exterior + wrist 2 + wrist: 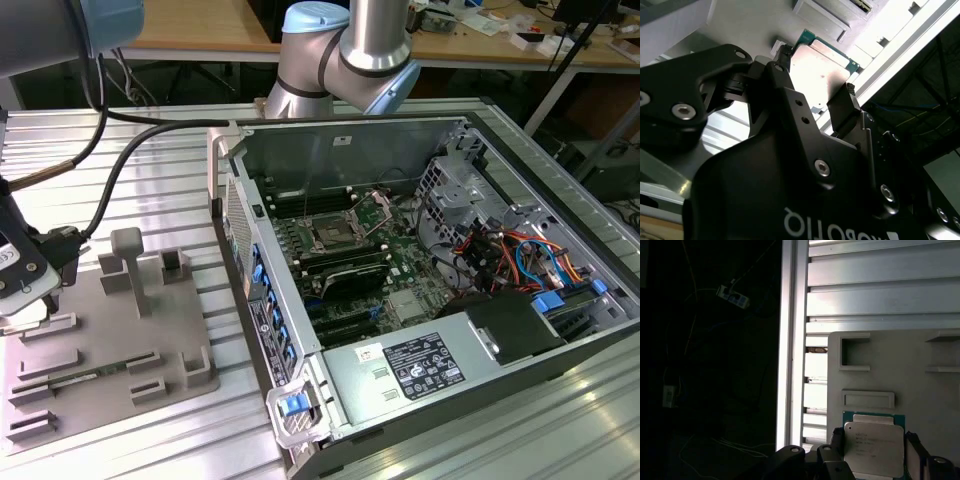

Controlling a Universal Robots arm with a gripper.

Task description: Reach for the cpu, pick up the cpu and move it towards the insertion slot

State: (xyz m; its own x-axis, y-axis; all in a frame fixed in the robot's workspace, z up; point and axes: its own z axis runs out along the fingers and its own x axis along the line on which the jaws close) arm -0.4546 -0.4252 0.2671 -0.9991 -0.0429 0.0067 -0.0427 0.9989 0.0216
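Observation:
The cpu (873, 449) is a flat silvery square on a green base, lying low over the grey tray (920, 385). In both wrist views my gripper (873, 444) straddles it, with one black finger against each opposite edge. The second wrist view shows the cpu (822, 67) between the fingertips (848, 94) of the gripper (816, 70). In the exterior view the gripper (22, 298) is at the far left over the tray (110, 340). The insertion slot (328, 237), a metal-framed socket, sits inside the open computer case, near the exterior view's middle.
The open computer case (420, 250) holds the motherboard, cables and a power supply (420, 365). Grey posts (128, 262) and low ridges rise from the tray. A thick black cable (110, 190) runs to the arm. The ribbed metal table's edge (790, 340) lies close beside the tray.

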